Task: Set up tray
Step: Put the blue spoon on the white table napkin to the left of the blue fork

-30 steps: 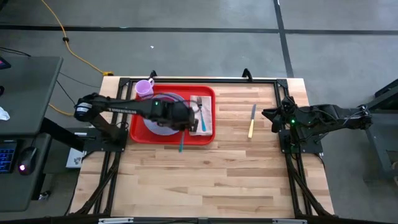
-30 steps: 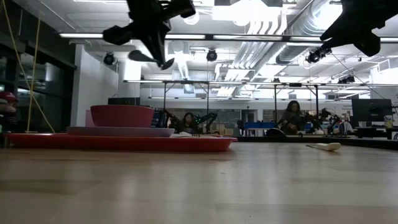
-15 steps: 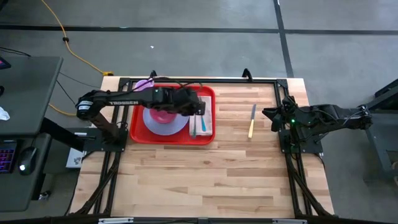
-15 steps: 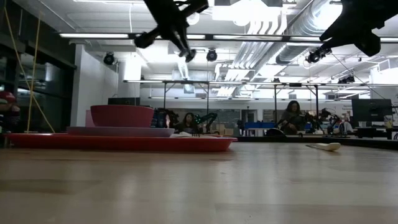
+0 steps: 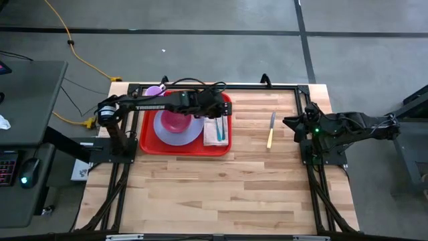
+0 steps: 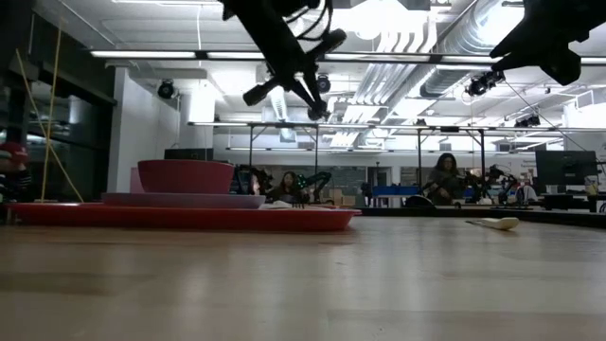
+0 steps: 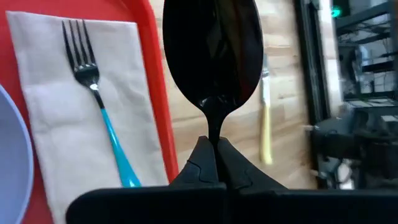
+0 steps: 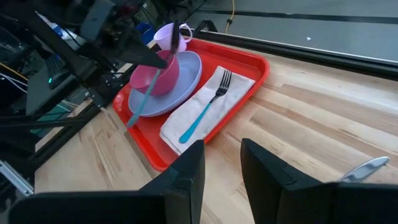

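Since a second ago the left gripper (image 7: 213, 146), clamped on a spoon (image 7: 211, 53), is swung over the red tray (image 5: 148, 144) edge; it's best lowered flat beside the fork (image 7: 99, 106).

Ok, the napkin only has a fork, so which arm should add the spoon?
Left. Its gripper is shut on the spoon, above the tray by the napkin. The right gripper waits open off to the right, beyond the knife.

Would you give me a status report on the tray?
Left gripper shut on spoon over tray edge. Right gripper open, parked. Knife outside tray.
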Controlling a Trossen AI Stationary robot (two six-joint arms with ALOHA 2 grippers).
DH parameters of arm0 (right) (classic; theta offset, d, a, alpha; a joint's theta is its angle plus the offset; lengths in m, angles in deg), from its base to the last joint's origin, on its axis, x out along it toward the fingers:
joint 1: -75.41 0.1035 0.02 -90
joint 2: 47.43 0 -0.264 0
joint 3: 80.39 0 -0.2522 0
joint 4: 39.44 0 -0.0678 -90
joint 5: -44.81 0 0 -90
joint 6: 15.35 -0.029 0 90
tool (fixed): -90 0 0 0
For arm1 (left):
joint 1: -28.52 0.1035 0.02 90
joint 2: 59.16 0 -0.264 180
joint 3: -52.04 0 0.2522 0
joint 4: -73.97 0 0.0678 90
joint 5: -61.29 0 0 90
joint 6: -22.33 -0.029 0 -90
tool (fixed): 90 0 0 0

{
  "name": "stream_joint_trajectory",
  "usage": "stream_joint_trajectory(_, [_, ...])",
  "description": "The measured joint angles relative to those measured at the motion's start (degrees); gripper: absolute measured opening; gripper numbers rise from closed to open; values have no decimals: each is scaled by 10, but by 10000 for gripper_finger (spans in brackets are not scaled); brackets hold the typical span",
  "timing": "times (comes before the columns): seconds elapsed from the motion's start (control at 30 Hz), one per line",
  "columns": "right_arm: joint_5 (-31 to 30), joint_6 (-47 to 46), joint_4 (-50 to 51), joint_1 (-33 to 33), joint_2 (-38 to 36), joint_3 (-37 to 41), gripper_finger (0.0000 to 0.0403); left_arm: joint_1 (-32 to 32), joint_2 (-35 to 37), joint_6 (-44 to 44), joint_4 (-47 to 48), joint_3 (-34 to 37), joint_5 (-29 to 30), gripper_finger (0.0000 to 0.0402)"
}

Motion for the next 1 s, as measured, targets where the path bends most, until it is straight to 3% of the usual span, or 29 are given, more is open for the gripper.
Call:
stream_joint_trajectory(0.47, [13,0,0,0,0,0,82,56,-86,-16,133,-66,-17,10])
stream_joint_trajectory(1.0, [13,0,0,0,0,0,82,74,-134,3,141,-66,-29,10])
